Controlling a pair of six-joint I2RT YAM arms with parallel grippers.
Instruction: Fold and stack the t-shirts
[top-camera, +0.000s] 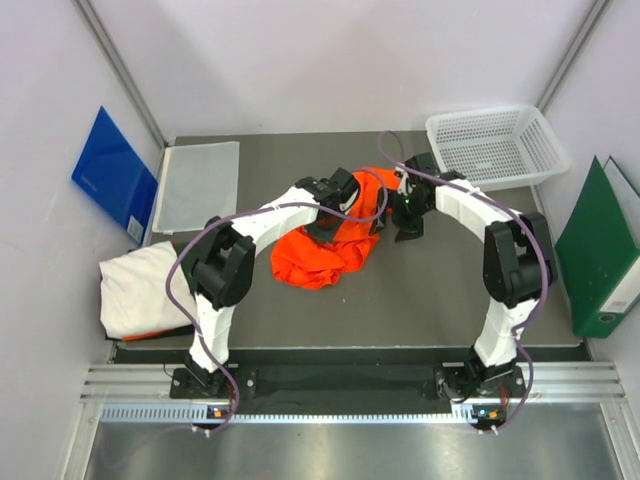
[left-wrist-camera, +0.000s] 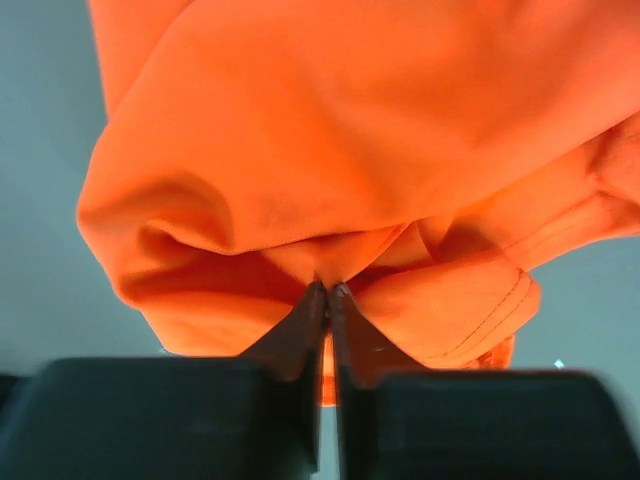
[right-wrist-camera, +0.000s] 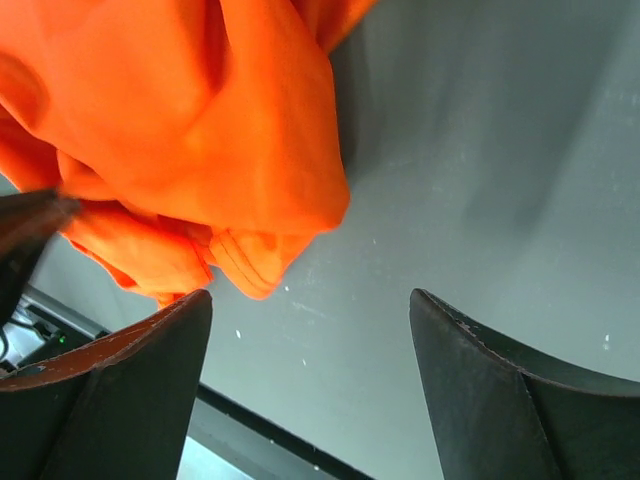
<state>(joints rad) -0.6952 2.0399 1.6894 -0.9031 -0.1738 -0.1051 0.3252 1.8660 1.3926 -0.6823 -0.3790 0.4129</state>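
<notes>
The orange t-shirt (top-camera: 325, 250) lies crumpled in the middle of the table. My left gripper (top-camera: 328, 228) is over its middle. In the left wrist view it (left-wrist-camera: 328, 290) is shut on a pinched fold of the orange cloth (left-wrist-camera: 350, 130). My right gripper (top-camera: 408, 232) hovers just right of the shirt, open. In the right wrist view its fingers (right-wrist-camera: 310, 298) stand wide apart over bare table, with the orange shirt's hem (right-wrist-camera: 200, 130) up and to the left, not between them. The white t-shirt (top-camera: 140, 290) lies folded at the table's left near corner.
A white mesh basket (top-camera: 497, 145) stands at the back right. A clear plastic sheet (top-camera: 198, 185) lies at the back left. A blue folder (top-camera: 115, 175) leans on the left wall and a green binder (top-camera: 600, 250) on the right wall.
</notes>
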